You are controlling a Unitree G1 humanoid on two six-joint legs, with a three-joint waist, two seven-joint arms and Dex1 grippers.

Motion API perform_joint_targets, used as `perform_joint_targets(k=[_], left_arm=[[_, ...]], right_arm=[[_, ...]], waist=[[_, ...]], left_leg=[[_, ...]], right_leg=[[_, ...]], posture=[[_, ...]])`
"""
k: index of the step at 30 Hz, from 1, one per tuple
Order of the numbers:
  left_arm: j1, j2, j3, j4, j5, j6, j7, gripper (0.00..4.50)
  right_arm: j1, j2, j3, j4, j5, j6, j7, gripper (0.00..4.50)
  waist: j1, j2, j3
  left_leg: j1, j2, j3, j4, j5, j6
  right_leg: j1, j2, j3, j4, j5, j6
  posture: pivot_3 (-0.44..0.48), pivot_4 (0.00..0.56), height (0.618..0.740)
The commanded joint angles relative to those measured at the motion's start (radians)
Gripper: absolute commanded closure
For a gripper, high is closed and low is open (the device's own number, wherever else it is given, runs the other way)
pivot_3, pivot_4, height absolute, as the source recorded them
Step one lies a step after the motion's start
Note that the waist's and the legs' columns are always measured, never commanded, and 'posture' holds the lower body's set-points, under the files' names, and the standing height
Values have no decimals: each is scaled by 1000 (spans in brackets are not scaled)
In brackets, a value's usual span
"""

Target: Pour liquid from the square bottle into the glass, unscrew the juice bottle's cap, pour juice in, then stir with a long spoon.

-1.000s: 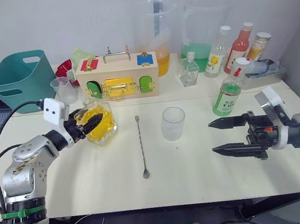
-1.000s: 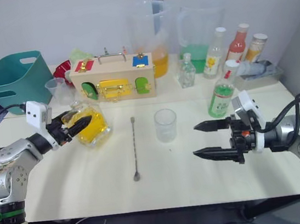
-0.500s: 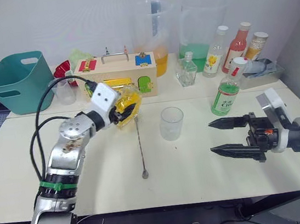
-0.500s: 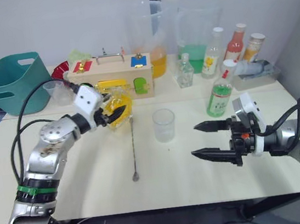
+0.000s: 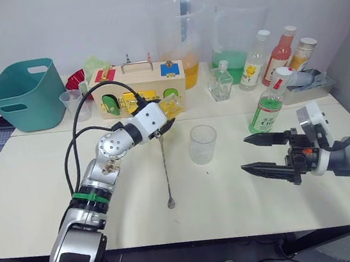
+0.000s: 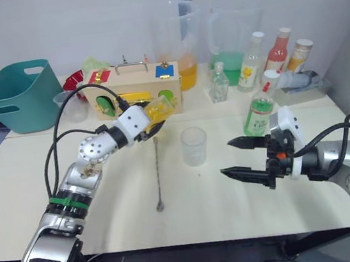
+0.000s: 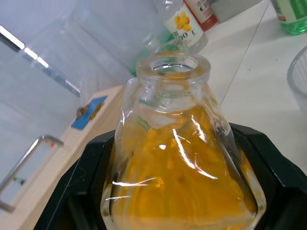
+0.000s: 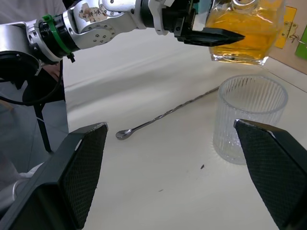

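— What colours are on that tabletop (image 5: 53, 186)?

— It's cream. The square bottle (image 5: 171, 107) holds bright yellow liquid (image 7: 192, 191), gripped by the black-fingered left gripper (image 5: 164, 123). The glass (image 5: 202, 144) is clear with fine vertical ribs.

— And on the right?

— The juice bottle (image 5: 266, 108) is pale green with a green-and-white label and a white cap (image 5: 282, 73) edged red. The long spoon (image 5: 165, 170) is silver.

— At the far side?

— A teal basket (image 5: 19, 96), and a pale wooden box (image 5: 137, 87) with red, blue, green and yellow patches.
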Motion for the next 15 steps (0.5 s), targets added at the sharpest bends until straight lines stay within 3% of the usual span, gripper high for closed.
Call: perform_joint_targets(k=[1, 15], left_arm=[[-87, -2, 2, 6, 68, -139, 91, 1704], [-144, -63, -49, 171, 196, -277, 188, 1704]], right_arm=[[-14, 1, -20, -23, 0, -9, -25, 22], [-29, 15, -5, -34, -16, -7, -87, 22]], waist=[[0, 0, 0], [-2, 0, 0]], left_leg=[[0, 0, 0, 0, 0, 0], [-1, 0, 0, 5, -2, 3]], right_leg=[[0, 0, 0, 0, 0, 0], [0, 0, 0, 1, 0, 0]], posture=[[0, 150, 740], [0, 150, 740]])
